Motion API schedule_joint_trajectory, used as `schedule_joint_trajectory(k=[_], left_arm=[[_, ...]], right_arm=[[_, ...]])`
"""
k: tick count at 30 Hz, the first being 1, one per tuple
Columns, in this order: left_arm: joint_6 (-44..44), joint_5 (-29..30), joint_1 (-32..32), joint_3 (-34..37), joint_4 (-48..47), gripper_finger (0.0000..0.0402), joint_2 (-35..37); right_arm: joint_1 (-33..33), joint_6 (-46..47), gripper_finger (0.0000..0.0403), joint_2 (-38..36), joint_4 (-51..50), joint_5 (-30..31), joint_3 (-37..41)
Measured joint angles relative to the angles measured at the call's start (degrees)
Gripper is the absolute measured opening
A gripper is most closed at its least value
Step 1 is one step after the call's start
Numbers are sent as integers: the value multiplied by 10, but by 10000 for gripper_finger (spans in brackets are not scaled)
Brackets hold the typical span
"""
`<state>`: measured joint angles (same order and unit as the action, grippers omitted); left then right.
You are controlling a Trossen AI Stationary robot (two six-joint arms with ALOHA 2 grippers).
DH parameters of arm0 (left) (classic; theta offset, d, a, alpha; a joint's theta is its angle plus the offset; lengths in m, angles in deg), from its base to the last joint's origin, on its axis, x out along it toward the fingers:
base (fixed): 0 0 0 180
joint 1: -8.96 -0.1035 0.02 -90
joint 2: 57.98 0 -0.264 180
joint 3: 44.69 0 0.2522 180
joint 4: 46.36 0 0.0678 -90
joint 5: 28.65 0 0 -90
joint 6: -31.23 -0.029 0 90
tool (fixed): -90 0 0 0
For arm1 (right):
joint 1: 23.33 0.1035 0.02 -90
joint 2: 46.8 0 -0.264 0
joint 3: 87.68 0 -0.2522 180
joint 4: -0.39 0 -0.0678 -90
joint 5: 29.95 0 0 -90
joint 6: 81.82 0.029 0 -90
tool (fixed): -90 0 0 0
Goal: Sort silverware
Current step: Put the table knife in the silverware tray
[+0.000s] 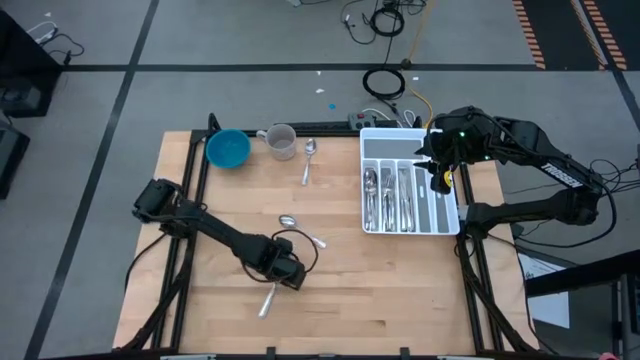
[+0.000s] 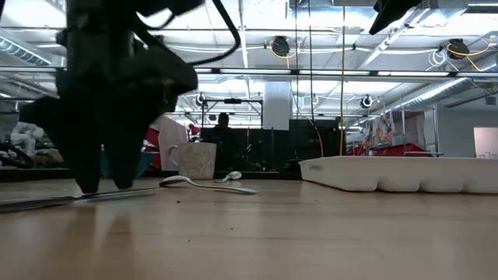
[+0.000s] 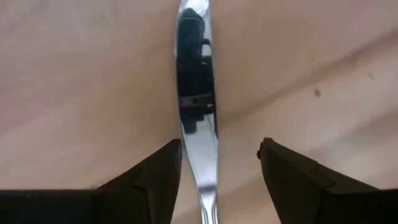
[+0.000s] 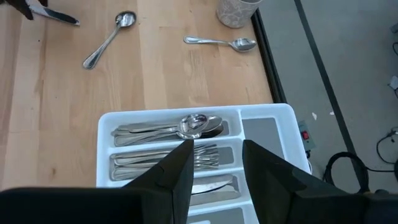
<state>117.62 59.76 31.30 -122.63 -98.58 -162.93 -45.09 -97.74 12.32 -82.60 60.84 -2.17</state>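
Left end effector (image 1: 284, 270) is straddling a knife (image 3: 198, 106) on the table (image 1: 400, 290); right end effector (image 1: 441, 172) is hovering over the tray (image 1: 408, 134).

Low on the table, the left fingers (image 3: 149, 180) are sitting parted, one on each side of the knife's shiny blade, which is lying flat on the wood and not yet clamped (one finger is right against its edge). Over on the right, the other end effector is hanging open and empty above the white tray, where spoons (image 4: 196, 124), forks (image 4: 205, 155) and knives are lying sorted in their compartments. Two loose spoons are waiting on the wood: one (image 1: 309, 158) beside the mug (image 1: 281, 141) and blue bowl (image 1: 228, 149), another (image 1: 289, 221) just behind the left arm.
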Motion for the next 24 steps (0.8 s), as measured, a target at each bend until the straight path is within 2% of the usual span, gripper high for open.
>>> schedule_joint_trajectory(k=[11,15,19,24], left_arm=[[-31,-4,-19,-4,-10,219,-34],[-55,-21,-18,-8,-14,205,-60],[-72,-28,-22,-9,-20,154,-68],[-110,-5,-25,-8,-23,50,-68]], right_arm=[[0,0,130,0,0,-11,0],[0,0,130,0,-9,-11,0],[0,0,130,0,-16,-9,0],[0,0,130,0,-19,-9,0]])
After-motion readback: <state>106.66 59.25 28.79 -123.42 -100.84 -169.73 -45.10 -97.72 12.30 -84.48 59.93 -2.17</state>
